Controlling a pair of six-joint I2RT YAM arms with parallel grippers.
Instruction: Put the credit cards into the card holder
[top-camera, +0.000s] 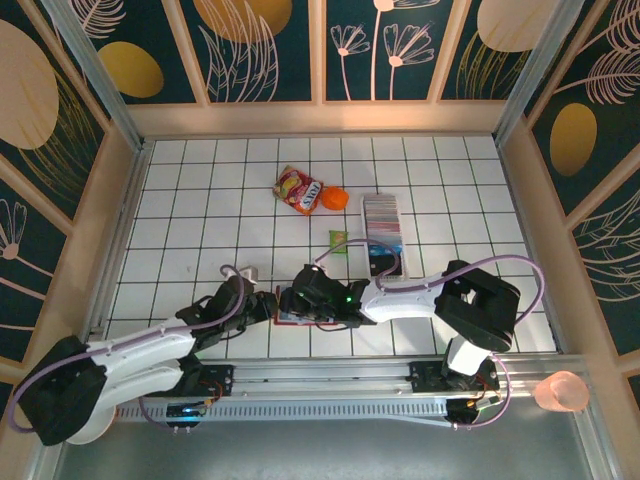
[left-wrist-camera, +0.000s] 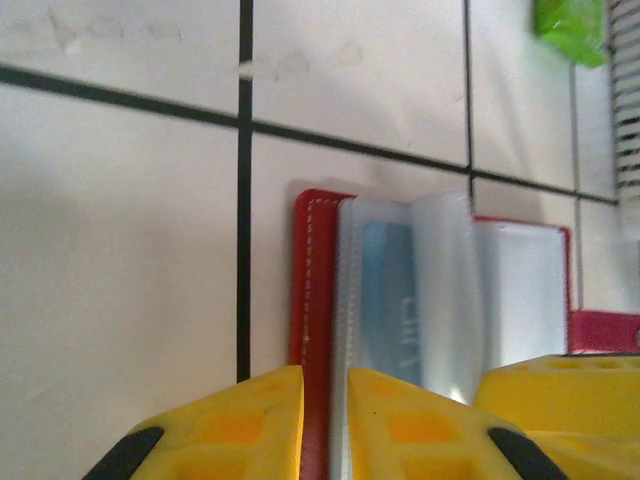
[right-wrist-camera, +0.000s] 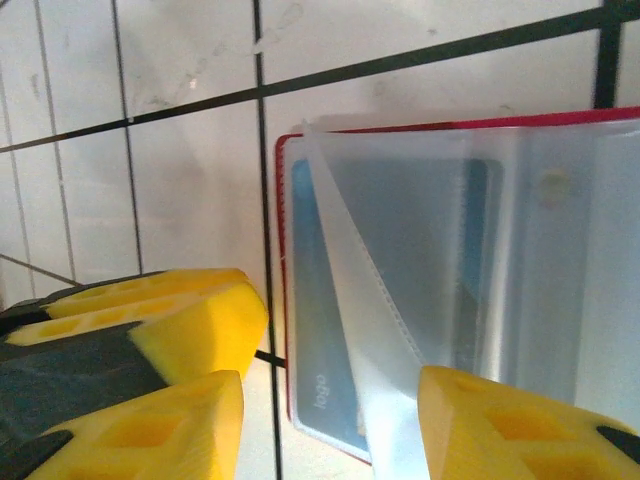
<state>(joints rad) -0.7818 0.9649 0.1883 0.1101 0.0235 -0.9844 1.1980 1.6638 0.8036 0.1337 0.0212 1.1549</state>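
White tiles ruled with black lines cover the desk (top-camera: 200, 200). Two arms reach in from its near edge and meet just in front of their bases. The left arm (top-camera: 150, 350) angles in from the left and the right arm (top-camera: 420, 292) bends across from the right.

Farther back on the right lies a long white tray (top-camera: 401, 262) with a row of credit cards (top-camera: 381, 213) standing in it. The card holder (top-camera: 284, 312) lies open on the desk between the two grippers, red cover down, with its clear sleeves (left-wrist-camera: 440, 290) fanned upward.

The left gripper (left-wrist-camera: 322, 385) has its yellow fingers (left-wrist-camera: 250, 420) close together on either side of the cover's stitched red edge; I cannot tell whether they pinch it. The right gripper (right-wrist-camera: 332, 385) has its fingers (right-wrist-camera: 520, 430) well apart, with a loose clear sleeve rising between them, and it grips nothing.

A red-and-yellow snack packet (top-camera: 298, 188) lies toward the back, with an orange object (top-camera: 335, 198) touching its right side. A small green packet (top-camera: 339, 240) sits just left of the tray. One blue card (right-wrist-camera: 325, 400) rests in a sleeve pocket against the cover.
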